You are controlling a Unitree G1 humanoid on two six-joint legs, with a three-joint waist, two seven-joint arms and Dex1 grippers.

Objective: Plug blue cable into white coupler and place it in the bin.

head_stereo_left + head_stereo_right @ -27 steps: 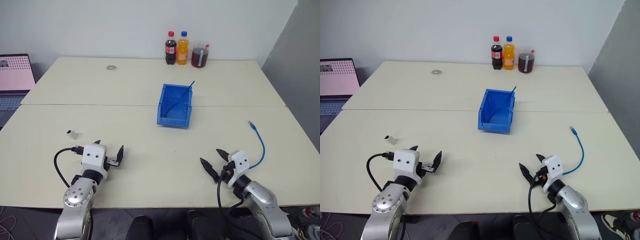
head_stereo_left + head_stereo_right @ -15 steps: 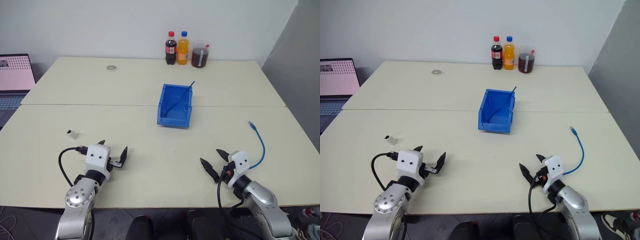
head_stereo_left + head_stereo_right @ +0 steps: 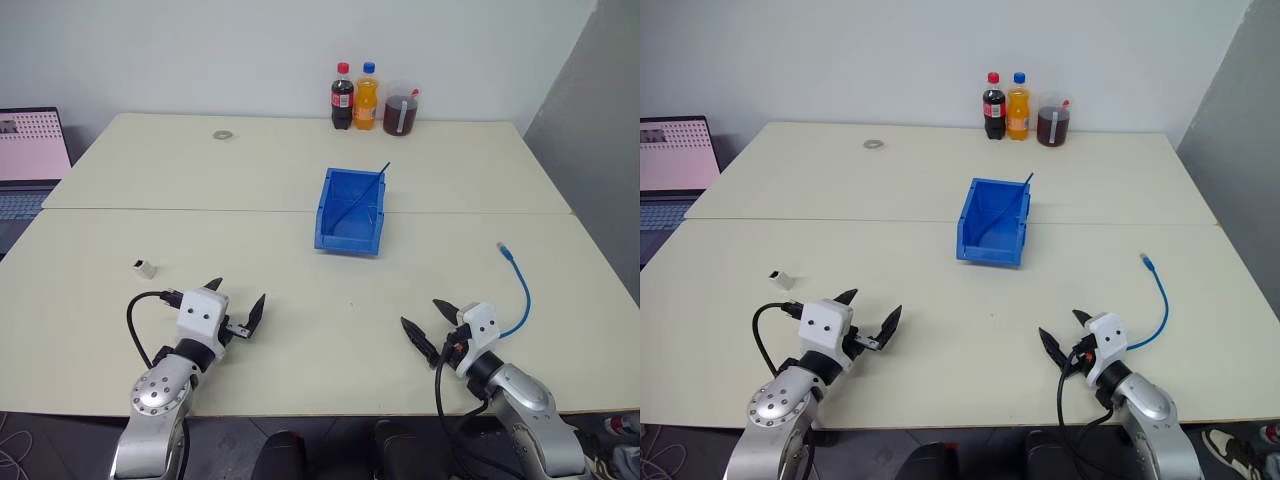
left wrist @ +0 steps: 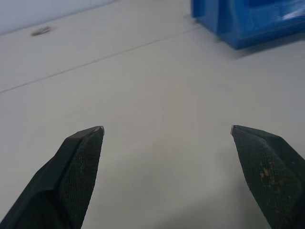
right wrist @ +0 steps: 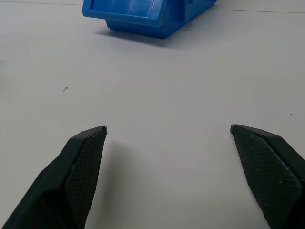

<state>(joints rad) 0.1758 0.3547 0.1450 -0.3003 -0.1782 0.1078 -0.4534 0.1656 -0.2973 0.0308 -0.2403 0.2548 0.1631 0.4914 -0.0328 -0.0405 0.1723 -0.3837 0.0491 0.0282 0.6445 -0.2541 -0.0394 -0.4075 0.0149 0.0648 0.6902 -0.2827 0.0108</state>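
The cream table carries the bin at its centre. The left gripper and right gripper hover low, fingers spread, empty. The blue cable curls just beside the right gripper; the white coupler sits far left. The bottles' labels are unreadable.

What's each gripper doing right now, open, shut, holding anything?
Left gripper: open, holding nothing, above the table.
Right gripper: open, holding nothing; the blue cable lies apart on its right.

Bright, even light (soft shadows)
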